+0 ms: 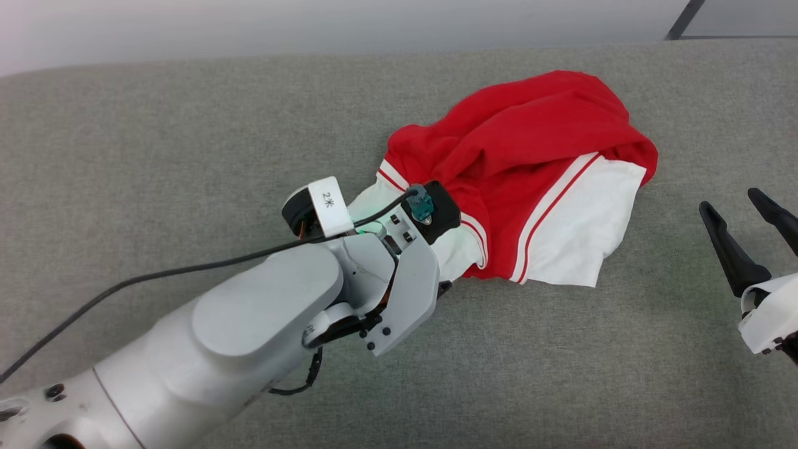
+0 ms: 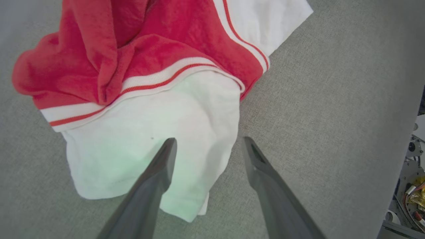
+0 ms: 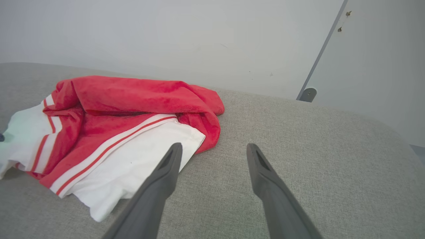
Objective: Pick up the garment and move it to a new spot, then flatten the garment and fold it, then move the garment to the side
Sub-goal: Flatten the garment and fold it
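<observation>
Head view: the garment lies bunched on the grey desk, right of centre. The left arm reaches to its near white edge. The right pincer stands spread, well apart at the right.

Left wrist view: the left pincer is spread, one finger over the white panel, the other over bare desk.

Right wrist view: the spread fingers point near the garment's white corner.

Pale grey rounded forearm at seven o'clock in head view, dotted with dark screws; black cable to a teal plug on a black box; white tag marked "2". At three o'clock, right gripper: white housing, two long dark tapered fingers.
</observation>
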{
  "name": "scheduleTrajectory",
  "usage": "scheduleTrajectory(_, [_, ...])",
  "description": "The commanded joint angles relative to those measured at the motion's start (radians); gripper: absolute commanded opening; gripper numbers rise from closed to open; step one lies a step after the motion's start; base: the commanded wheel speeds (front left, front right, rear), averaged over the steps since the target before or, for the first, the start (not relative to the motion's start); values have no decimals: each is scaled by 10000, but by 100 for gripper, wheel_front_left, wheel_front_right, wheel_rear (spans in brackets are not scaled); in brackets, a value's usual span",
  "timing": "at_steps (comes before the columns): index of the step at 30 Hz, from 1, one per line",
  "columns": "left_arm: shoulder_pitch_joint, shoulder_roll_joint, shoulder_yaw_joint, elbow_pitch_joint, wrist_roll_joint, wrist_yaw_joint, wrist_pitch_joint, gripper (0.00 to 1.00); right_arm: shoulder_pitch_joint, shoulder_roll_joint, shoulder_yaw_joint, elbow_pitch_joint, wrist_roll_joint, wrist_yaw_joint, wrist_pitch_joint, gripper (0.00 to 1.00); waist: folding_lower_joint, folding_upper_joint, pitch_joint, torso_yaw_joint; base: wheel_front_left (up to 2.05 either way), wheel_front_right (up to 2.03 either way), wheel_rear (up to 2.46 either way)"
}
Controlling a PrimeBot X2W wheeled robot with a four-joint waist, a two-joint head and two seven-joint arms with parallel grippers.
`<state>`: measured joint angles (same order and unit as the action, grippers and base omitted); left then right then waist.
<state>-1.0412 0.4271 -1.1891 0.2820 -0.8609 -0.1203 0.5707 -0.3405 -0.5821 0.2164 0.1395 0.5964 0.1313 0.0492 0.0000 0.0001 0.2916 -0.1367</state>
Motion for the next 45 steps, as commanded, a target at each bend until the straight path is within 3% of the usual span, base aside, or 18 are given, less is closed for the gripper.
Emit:
scheduleTrajectory(1, [-80, -85, -12, 94, 71, 134, 8, 100, 86, 74, -59, -39, -107, -10, 10, 100, 0, -1, 78, -67, 0, 0, 0])
scheduleTrajectory(16, [-93, -725, -85, 232, 386, 941, -193, 100, -82, 321, -127, -180, -353, -10, 104, 100, 0, -1, 344, -32, 0, 0, 0])
scheduleTrajectory(26, [-180, -786, -115, 890, 607, 974, -584, 99, -187, 349, -60, -165, -380, -10, 51, 100, 0, -1, 533, -126, 0, 0, 0])
scheduleTrajectory(28, [-173, -805, -80, 994, 580, 985, -655, 49, -164, 333, -49, -131, -395, -10, 31, 100, 0, -1, 544, -125, 0, 0, 0])
scheduleTrajectory(30, [-160, -793, -93, 1056, 567, 940, -698, 25, -157, 310, -13, -123, -403, -10, 46, 100, 0, -1, 542, -118, 0, 0, 0])
scheduleTrajectory(31, [-160, -777, -103, 1088, 571, 915, -706, 0, -160, 273, 38, -134, -430, -10, 66, 100, 0, -1, 537, -112, 0, 0, 0])
scheduleTrajectory(34, [-135, -812, -94, 1116, 509, 882, -773, 0, -188, -20, 526, -370, -607, -10, 196, 100, 0, -1, 509, -59, 0, 0, 0])
scheduleTrajectory(45, [-280, -1118, 22, 1092, 291, 727, -983, 0, -1484, -2280, 4621, -1971, -509, -12, 1895, 100, 0, -1, 682, 323, 0, 0, 0])
